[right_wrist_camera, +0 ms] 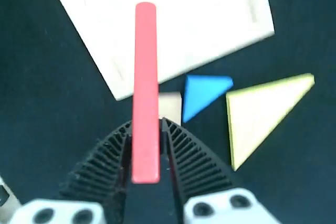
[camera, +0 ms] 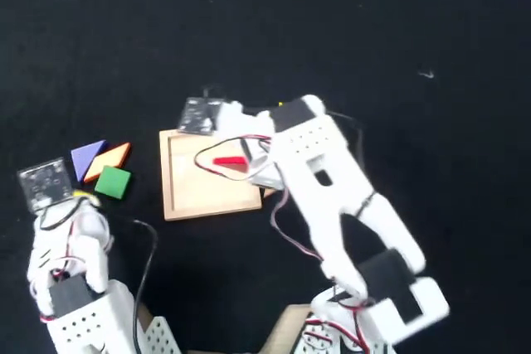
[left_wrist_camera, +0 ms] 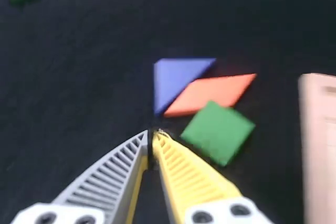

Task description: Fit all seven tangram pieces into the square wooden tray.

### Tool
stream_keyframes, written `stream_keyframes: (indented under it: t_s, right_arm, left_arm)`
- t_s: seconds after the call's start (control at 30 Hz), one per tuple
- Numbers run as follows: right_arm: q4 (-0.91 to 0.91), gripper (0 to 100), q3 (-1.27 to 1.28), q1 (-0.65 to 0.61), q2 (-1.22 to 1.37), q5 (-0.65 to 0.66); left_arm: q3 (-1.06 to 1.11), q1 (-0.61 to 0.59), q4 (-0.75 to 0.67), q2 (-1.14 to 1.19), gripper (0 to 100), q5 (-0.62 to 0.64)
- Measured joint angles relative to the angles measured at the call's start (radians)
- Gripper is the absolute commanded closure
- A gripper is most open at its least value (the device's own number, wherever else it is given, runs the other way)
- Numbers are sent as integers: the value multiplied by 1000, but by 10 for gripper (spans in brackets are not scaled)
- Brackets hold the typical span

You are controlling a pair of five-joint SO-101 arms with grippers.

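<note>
The left jaws are pressed shut with nothing between them, their tips just short of the green square (left_wrist_camera: 218,132). Past it lie the orange parallelogram (left_wrist_camera: 210,94) and a blue-violet triangle (left_wrist_camera: 176,80), their edges touching, with bare black bench (camera: 415,122) around the cluster. The wooden tray (camera: 195,196) sits beside them, apart. Over the tray the right jaws clamp a red piece (right_wrist_camera: 145,77) held on edge. Just off a tray corner lie a bright blue triangle (right_wrist_camera: 202,95) and a pale yellow triangle (right_wrist_camera: 262,114), with a narrow gap between them.
</note>
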Motion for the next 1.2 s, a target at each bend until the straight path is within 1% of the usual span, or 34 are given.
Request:
stream_keyframes:
  t_s: [0.1,0.2,0.3,0.5,0.73,0.97,1.03,1.2]
  right_arm:
    - [0,988,-55,-54,89,5]
    - [0,988,-115,-117,192,6]
    - [0,988,-173,-155,281,15]
    - [0,988,-226,-163,396,106]
    - [-23,988,-238,-164,413,117]
    - [-41,988,-238,-207,413,126]
    - [-69,988,-227,-210,413,149]
    - [-94,988,-212,-216,413,153]
  left_arm:
    - [-9,-80,84,0,970,0]
    - [-9,-103,152,0,970,-55]
    - [-15,-104,184,-2,970,-89]
    - [-20,-104,187,-2,970,-101]
    - [-20,-40,187,-2,970,-103]
    - [-20,-32,180,-2,970,-103]
    - [-20,-32,180,-2,970,-103]
    - [-20,-32,180,-2,970,-103]
